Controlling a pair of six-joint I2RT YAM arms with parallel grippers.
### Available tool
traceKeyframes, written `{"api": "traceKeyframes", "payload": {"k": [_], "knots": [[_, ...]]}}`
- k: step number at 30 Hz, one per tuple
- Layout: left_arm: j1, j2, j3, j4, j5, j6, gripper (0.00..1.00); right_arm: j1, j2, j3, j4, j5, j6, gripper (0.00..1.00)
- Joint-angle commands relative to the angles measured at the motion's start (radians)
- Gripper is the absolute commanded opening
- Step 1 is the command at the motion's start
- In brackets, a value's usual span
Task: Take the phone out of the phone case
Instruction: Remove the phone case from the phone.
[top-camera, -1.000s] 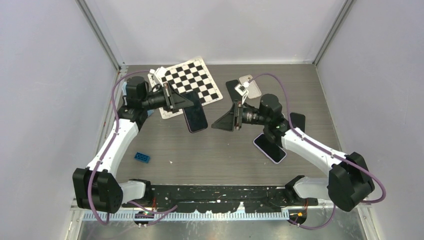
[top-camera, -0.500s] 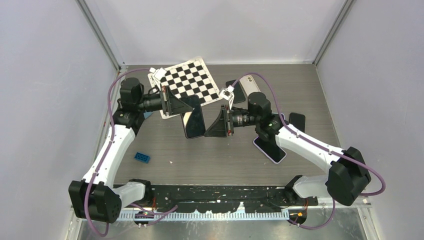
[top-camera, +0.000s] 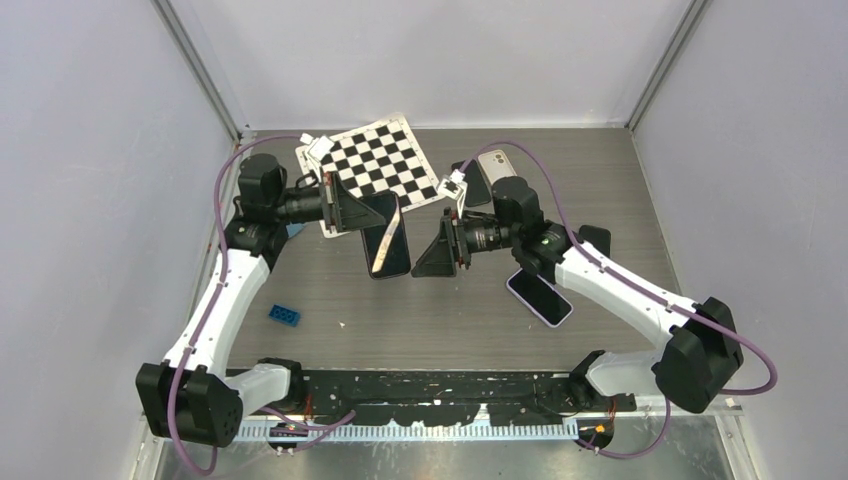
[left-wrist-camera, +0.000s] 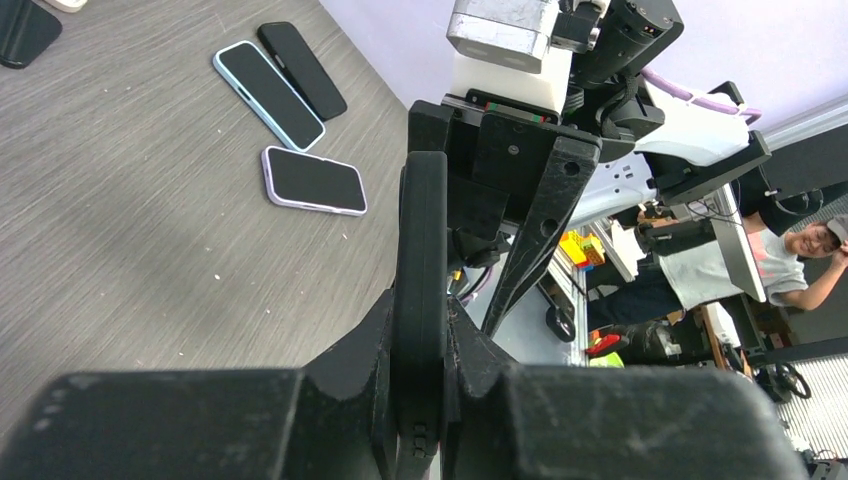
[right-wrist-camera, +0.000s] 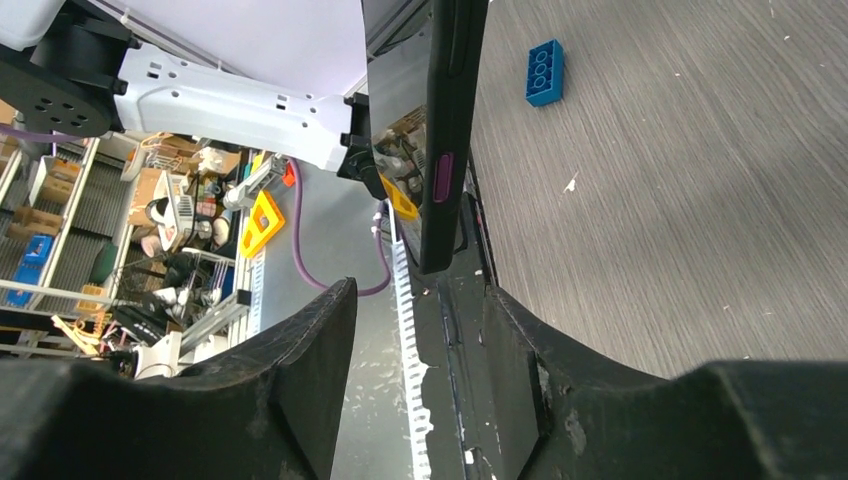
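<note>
Since a second ago the two arms have drawn together, and the right gripper (top-camera: 425, 262) now sits just beside the free end of the phone (top-camera: 388, 240). Its fingers stand apart, one on each side of the phone's edge, with no visible contact. Opposite it, the left gripper (top-camera: 365, 212) is clamped narrow on the phone's other end; the phone sits inside its dark phone case (right-wrist-camera: 455, 120), raised off the table. To the right of the right gripper a lilac-edged phone (top-camera: 540, 297) lies flat. Behind the left gripper lies a checkerboard (top-camera: 380, 160), and a blue brick (top-camera: 283, 315) lies well apart.

grey wood-grain table (top-camera: 420, 320), checkerboard sheet (top-camera: 385, 165), blue brick (top-camera: 283, 315), lilac-edged phone (top-camera: 540, 297) lying flat
</note>
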Motion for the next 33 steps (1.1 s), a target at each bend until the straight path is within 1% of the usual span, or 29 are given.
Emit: {"api": "traceKeyframes", "payload": {"k": [1, 3, 4, 5, 6, 8, 9, 10, 11, 13, 15, 17, 20, 22, 27, 28, 31, 33], "knots": [[0.000, -0.027, 0.043, 0.043, 0.031, -0.037, 0.00, 0.004, 0.021, 0.056, -0.028, 0.021, -0.034, 0.55], [0.000, -0.025, 0.034, 0.063, 0.030, -0.063, 0.00, 0.015, 0.036, 0.061, -0.006, 0.006, -0.025, 0.54], [-0.001, -0.025, 0.027, 0.082, 0.030, -0.080, 0.00, 0.021, 0.041, 0.065, 0.032, -0.002, -0.023, 0.51], [-0.002, -0.023, 0.020, 0.110, 0.025, -0.105, 0.00, 0.022, 0.053, 0.069, 0.049, -0.021, -0.020, 0.50], [-0.002, -0.022, 0.014, 0.130, 0.018, -0.136, 0.00, 0.024, 0.060, 0.080, 0.053, -0.037, -0.019, 0.47], [-0.008, -0.015, 0.009, 0.172, 0.010, -0.196, 0.00, 0.026, 0.078, 0.097, 0.060, -0.056, -0.016, 0.39], [-0.013, -0.011, 0.010, 0.175, 0.010, -0.212, 0.00, 0.027, 0.085, 0.101, 0.071, -0.063, -0.013, 0.32], [-0.014, -0.009, 0.009, 0.175, 0.009, -0.224, 0.00, 0.027, 0.089, 0.103, 0.079, -0.074, -0.010, 0.28], [-0.016, -0.007, 0.008, 0.173, 0.007, -0.232, 0.00, 0.028, 0.089, 0.103, 0.092, -0.078, -0.010, 0.21], [-0.020, -0.003, 0.005, 0.167, 0.005, -0.251, 0.00, 0.029, 0.092, 0.104, 0.101, -0.091, -0.019, 0.13], [-0.024, 0.002, 0.000, 0.164, 0.002, -0.270, 0.00, 0.029, 0.102, 0.116, 0.098, -0.124, -0.031, 0.07], [-0.034, 0.010, -0.004, 0.163, -0.003, -0.297, 0.00, 0.029, 0.124, 0.142, 0.071, -0.166, -0.049, 0.03], [-0.057, 0.022, -0.005, 0.135, 0.000, -0.307, 0.00, 0.029, 0.153, 0.174, -0.001, -0.180, -0.115, 0.02], [-0.067, 0.026, -0.007, 0.126, -0.001, -0.305, 0.00, 0.029, 0.163, 0.191, -0.048, -0.180, -0.139, 0.08], [-0.073, 0.020, -0.017, 0.073, -0.013, -0.278, 0.00, 0.029, 0.163, 0.200, -0.044, -0.165, -0.138, 0.21], [-0.072, 0.021, -0.019, 0.071, -0.016, -0.278, 0.00, 0.029, 0.160, 0.198, -0.033, -0.162, -0.135, 0.26], [-0.073, 0.023, -0.015, 0.072, -0.021, -0.280, 0.00, 0.028, 0.141, 0.177, -0.005, -0.126, -0.112, 0.28], [-0.075, 0.022, -0.014, 0.071, -0.025, -0.285, 0.00, 0.028, 0.126, 0.161, 0.046, -0.098, -0.099, 0.22]]}}
